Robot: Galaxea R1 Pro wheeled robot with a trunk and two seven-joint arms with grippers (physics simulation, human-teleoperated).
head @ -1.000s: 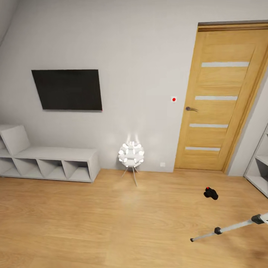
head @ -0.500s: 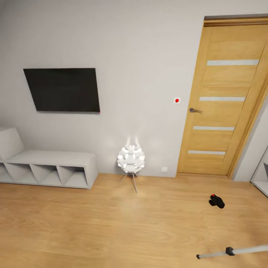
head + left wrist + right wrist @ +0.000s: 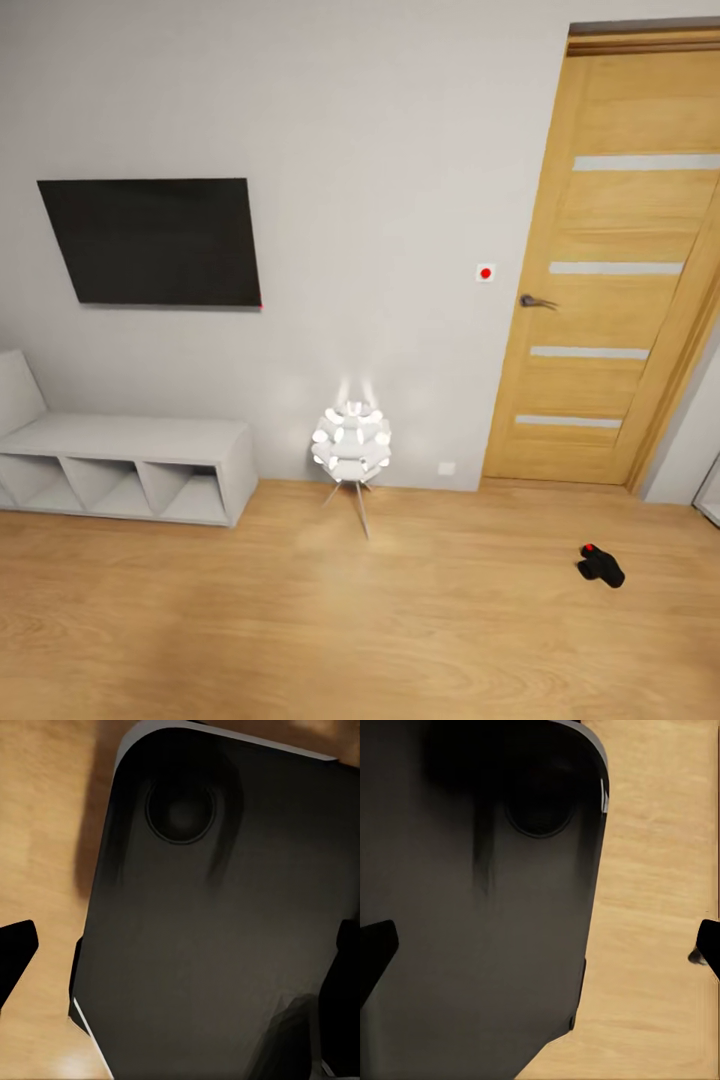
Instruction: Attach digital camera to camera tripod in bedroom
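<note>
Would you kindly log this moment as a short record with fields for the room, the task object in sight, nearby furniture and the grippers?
room: light wood floor, pale grey wall
digital camera: black, red dot on top, lying on the floor in front of the wooden door
lamp: white globe on thin legs, lit, by the wall
television: dark, wall-mounted
shelf unit: low, white, open cubbies
left gripper: open
right gripper: open
</note>
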